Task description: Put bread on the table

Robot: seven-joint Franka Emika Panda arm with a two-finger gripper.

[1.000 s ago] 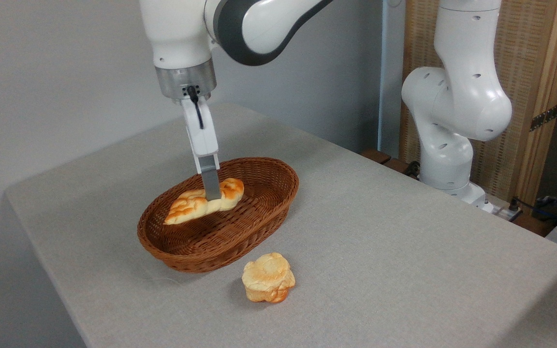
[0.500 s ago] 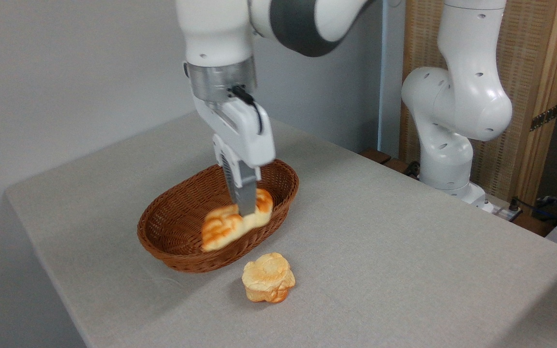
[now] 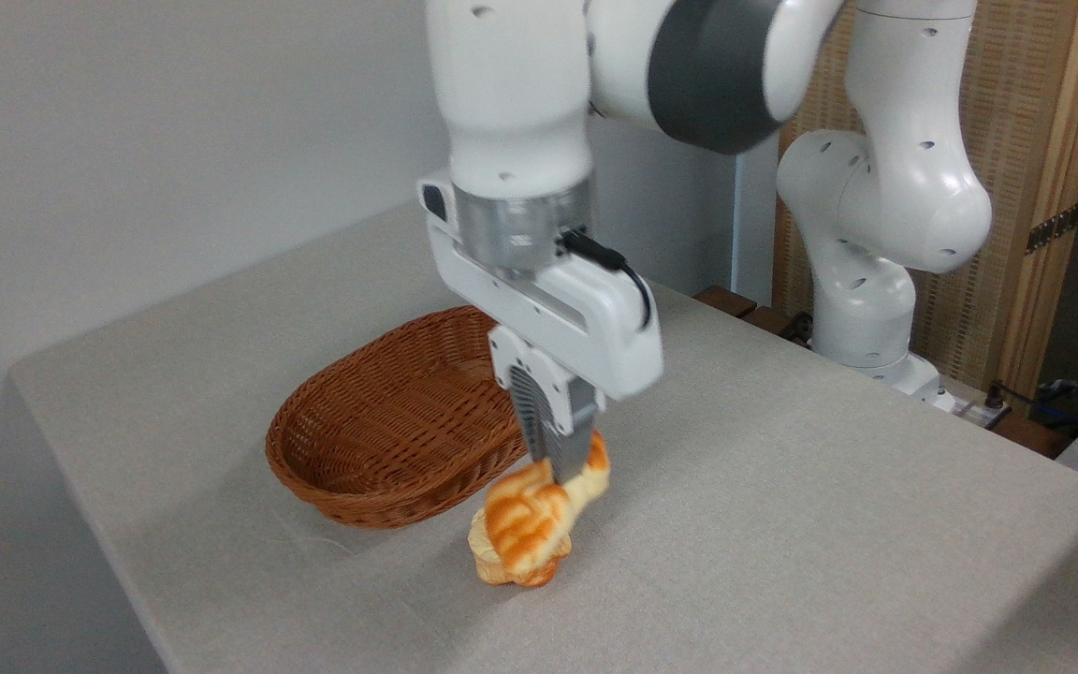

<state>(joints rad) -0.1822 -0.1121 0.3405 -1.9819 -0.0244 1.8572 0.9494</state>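
A large flat table [image 3: 782, 487] with a light grey fabric-like surface and a rounded near-left corner fills most of the scene, set against a plain pale grey wall on the left; at the far right stand a woven tan panel in a light wooden frame [image 3: 1044, 187] and the white jointed base of the robot arm [image 3: 876, 234], with dark cables at the table's right edge; a brown oval wicker basket [image 3: 389, 440] rests on the table left of centre, its inside bare; the white two-finger gripper [image 3: 558, 463] hangs from the arm's silver wrist, pointing down just right of the basket's near rim, its grey fingers [image 3: 569, 440] closed on the elongated braided loaf of bread [image 3: 539, 510] with a glossy orange-brown crust and pale cream grooves; the loaf is pinched near its far upper end and tilts down toward the near left, outside the basket; its lower end overlaps a small pale bun [image 3: 506, 562] lying on the table, though whether the two touch cannot be told.
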